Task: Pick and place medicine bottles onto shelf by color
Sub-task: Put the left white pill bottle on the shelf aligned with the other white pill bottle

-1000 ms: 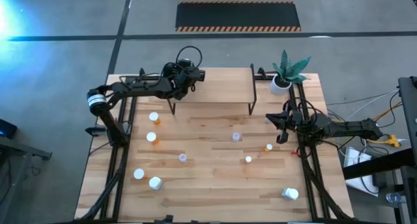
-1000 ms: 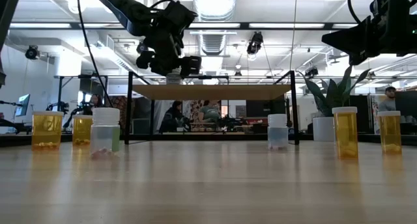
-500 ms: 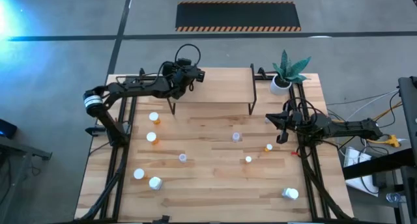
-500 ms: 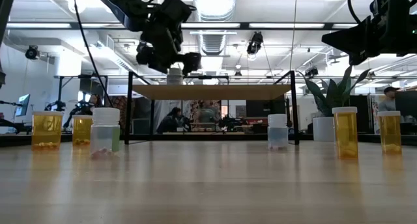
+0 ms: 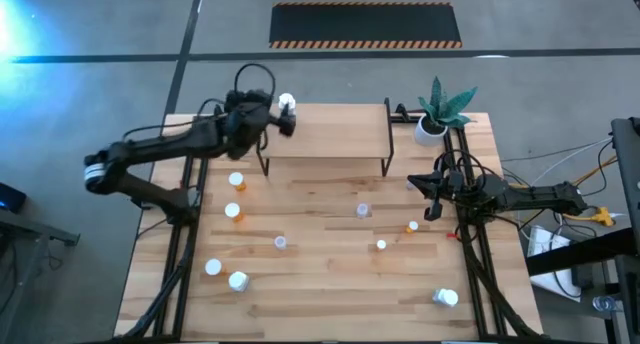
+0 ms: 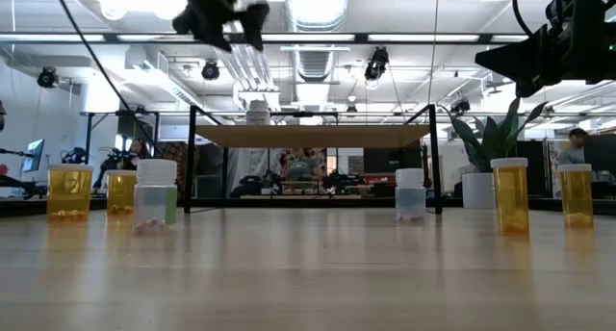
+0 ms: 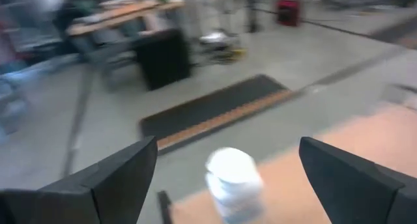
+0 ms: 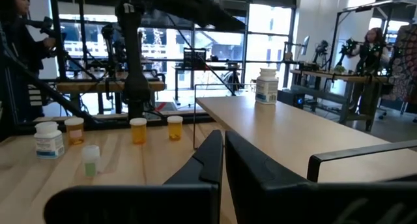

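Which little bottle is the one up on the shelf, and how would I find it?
Find the shelf, the raised light-wood board on black legs at the table's far edge. A white bottle with a white cap stands at its far left corner, just past the left end effector, which is open. It is the only bottle on the shelf; the others stand on the tabletop.

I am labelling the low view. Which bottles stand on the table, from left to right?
Orange bottle with white cap → smaller orange bottle → clear bottle with white cap → pale bottle → tall orange bottle → orange bottle at the right edge.
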Robot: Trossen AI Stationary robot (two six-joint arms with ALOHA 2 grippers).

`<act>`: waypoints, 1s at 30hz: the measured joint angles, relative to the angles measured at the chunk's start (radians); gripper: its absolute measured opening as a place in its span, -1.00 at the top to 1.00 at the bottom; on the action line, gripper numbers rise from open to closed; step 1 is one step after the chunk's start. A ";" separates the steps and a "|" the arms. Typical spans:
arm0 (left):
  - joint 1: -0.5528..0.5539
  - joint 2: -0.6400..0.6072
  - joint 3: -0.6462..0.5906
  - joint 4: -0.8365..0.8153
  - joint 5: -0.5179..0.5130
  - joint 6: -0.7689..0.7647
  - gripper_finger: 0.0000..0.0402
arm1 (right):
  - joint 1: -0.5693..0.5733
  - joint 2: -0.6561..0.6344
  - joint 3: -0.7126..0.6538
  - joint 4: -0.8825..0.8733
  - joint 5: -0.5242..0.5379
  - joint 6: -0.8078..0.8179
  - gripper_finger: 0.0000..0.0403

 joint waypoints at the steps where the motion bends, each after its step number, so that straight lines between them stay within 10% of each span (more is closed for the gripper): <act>1: -0.037 -0.024 0.008 -0.034 0.019 -0.007 -0.78 | 0.000 0.000 0.000 0.000 0.000 0.000 0.96; 10: -0.454 -0.084 0.111 -0.529 0.093 -0.491 -0.77 | 0.000 0.000 0.000 0.004 0.000 0.004 0.96; 19: -0.659 0.078 0.125 -0.957 0.700 -1.342 -0.77 | 0.000 0.000 0.000 0.008 0.016 -0.007 0.96; 30: -0.773 0.309 0.127 -0.835 1.116 -1.606 -0.77 | 0.000 0.000 0.000 0.008 0.016 -0.039 0.96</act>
